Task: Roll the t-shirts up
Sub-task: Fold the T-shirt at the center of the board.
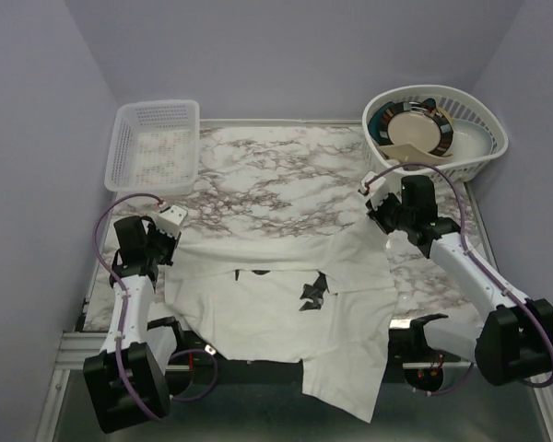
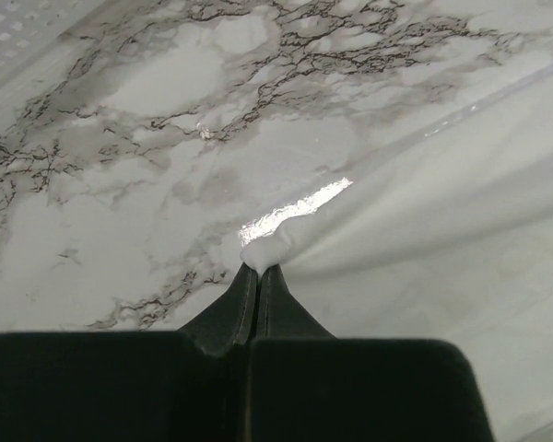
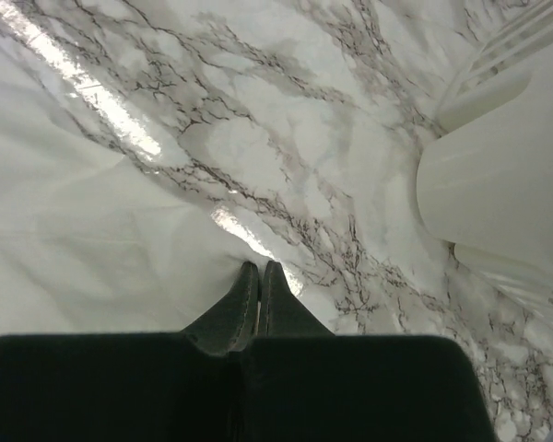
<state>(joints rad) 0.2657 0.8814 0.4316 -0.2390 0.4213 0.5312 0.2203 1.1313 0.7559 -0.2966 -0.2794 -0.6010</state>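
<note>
A white t-shirt [image 1: 276, 304] with a small black graphic [image 1: 313, 295] lies spread over the near half of the marble table [image 1: 276, 180]. Its lower part hangs over the front edge. My left gripper [image 1: 170, 241] is shut on the shirt's far left corner; in the left wrist view the fingertips [image 2: 259, 269] pinch a bunch of white cloth [image 2: 281, 241]. My right gripper [image 1: 394, 230] is shut on the shirt's far right corner; in the right wrist view the gripper [image 3: 259, 268] clamps the cloth edge [image 3: 120, 230] low over the table.
A rectangular white mesh basket [image 1: 155, 143] stands at the back left. An oval white basket [image 1: 484, 129] holding plates stands at the back right, just behind my right gripper, and shows in the right wrist view [image 3: 498, 175]. Lilac walls enclose the table.
</note>
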